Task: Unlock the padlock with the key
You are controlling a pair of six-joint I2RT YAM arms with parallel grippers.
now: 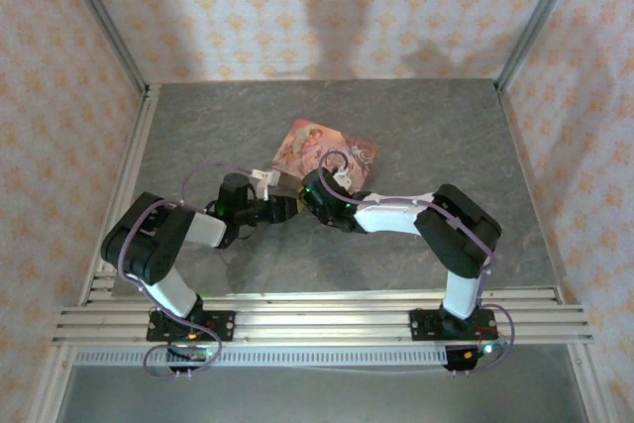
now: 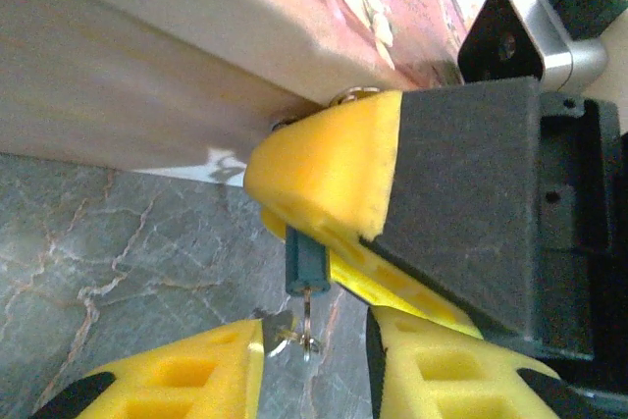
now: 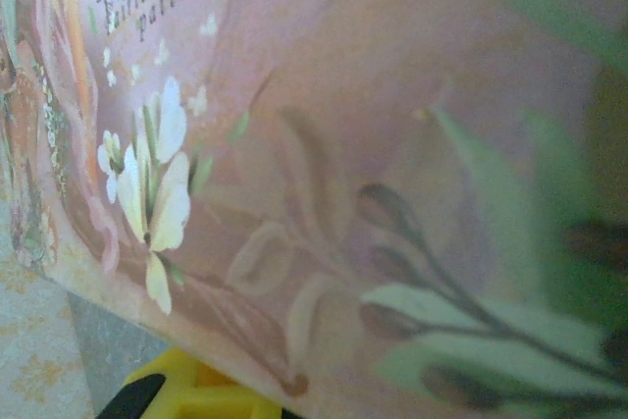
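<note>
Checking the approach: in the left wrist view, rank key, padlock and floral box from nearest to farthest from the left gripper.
1. The key, low centre, inside the left gripper.
2. The padlock, just above it, pinched by the right gripper.
3. The floral box, farthest, across the top.

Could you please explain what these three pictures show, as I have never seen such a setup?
Two robot arms stand bolted at the near edge of a grey table. The overhead picture shows both reaching to a pink floral box. The other two pictures come from a camera on each wrist. In the left wrist view, the right gripper pinches a small blue padlock, and a tiny key hangs just below it, between the left gripper's parted fingers. The right wrist view looks closely at the box's flowered lid.
</note>
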